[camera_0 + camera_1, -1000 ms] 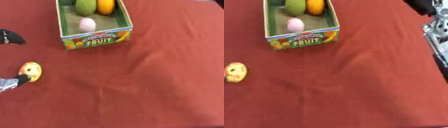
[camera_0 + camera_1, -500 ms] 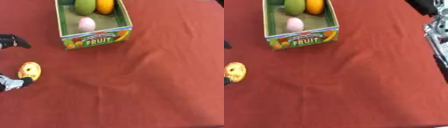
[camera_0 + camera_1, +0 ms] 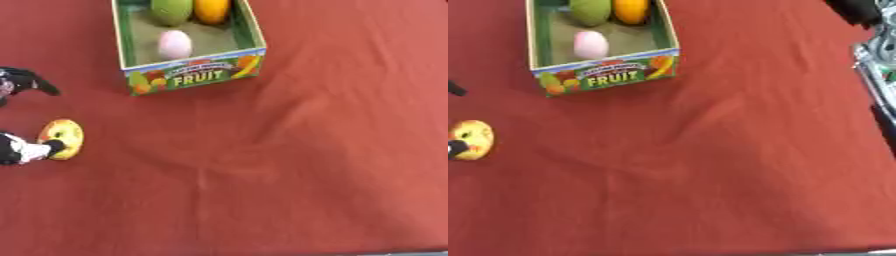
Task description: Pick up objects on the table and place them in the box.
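A round yellow object (image 3: 63, 138) with red marks lies on the red tablecloth at the far left. My left hand (image 3: 22, 151) comes in from the left edge. Its lower black fingertip (image 3: 54, 146) touches the object's left side. Its upper fingers (image 3: 33, 84) hang apart from the object, farther back, so the hand is open around it. The green box (image 3: 194, 76) labelled FRUIT stands at the back left. It holds a pink egg-shaped thing (image 3: 174, 44), a green fruit (image 3: 171, 9) and an orange fruit (image 3: 213, 9). A black and silver part of my right arm (image 3: 877, 45) shows at the upper right edge.
The red cloth (image 3: 306, 165) covers the whole table, with soft creases right of the box. The table's front edge shows along the bottom right corner (image 3: 859, 251).
My left hand's lower finger has come down against the yellow object, and its upper fingers have come down a little toward it. The box and its contents have not moved.
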Robot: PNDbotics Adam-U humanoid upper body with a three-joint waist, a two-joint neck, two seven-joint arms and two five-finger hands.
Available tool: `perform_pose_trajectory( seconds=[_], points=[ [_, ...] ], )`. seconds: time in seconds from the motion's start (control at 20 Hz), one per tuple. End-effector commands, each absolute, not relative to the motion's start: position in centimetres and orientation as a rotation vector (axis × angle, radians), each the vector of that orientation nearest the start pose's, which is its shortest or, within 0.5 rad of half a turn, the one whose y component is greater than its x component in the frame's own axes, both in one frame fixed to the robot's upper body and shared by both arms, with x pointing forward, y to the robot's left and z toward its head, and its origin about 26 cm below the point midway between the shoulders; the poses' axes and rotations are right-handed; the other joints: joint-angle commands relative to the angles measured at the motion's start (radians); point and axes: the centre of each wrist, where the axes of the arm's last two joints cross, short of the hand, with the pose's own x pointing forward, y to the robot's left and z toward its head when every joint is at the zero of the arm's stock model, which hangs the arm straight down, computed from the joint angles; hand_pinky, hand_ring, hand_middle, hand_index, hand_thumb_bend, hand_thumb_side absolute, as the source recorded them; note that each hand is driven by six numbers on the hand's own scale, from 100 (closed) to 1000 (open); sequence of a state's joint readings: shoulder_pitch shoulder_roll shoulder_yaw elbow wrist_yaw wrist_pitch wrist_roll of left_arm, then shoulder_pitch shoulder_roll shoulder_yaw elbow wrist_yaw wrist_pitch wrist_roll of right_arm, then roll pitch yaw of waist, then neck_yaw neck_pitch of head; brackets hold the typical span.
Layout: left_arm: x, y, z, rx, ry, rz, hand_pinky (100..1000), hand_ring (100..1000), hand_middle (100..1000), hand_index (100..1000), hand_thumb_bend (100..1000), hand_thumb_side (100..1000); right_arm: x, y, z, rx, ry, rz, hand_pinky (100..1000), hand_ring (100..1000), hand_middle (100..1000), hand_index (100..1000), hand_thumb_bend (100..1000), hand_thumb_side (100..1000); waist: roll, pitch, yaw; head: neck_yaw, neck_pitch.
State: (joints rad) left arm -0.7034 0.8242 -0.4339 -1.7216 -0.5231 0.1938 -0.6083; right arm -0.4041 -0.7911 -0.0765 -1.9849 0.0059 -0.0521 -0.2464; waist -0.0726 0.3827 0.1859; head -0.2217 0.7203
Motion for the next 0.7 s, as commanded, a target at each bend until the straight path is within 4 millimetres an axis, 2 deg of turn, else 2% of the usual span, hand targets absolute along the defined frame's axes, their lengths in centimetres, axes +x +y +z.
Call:
perform_pose_trajectory(
  seconds=[0.05,0.3,0.7],
  points=[
    [35.93,25.17,26.18,0.799,-1.336,-1.692,843,906,793,877,453,465,28.9,-32.43,30.26,-0.731,-2.488,0.508,866,781,645,831,100,600,0.017,-0.034,-0.001,0.004,0.007],
    [36.37,25.17,25.67,0.788,-1.277,-1.735,848,900,782,871,542,430,28.91,-32.42,30.26,-0.728,-2.487,0.507,867,782,644,831,100,600,0.018,-0.033,-0.004,0.007,0.012],
    [36.19,25.56,25.42,0.777,-1.206,-1.805,842,830,755,863,531,402,28.93,-32.35,30.19,-0.723,-2.476,0.512,868,782,644,831,100,600,0.02,-0.033,-0.004,0.006,0.015]
  ],
)
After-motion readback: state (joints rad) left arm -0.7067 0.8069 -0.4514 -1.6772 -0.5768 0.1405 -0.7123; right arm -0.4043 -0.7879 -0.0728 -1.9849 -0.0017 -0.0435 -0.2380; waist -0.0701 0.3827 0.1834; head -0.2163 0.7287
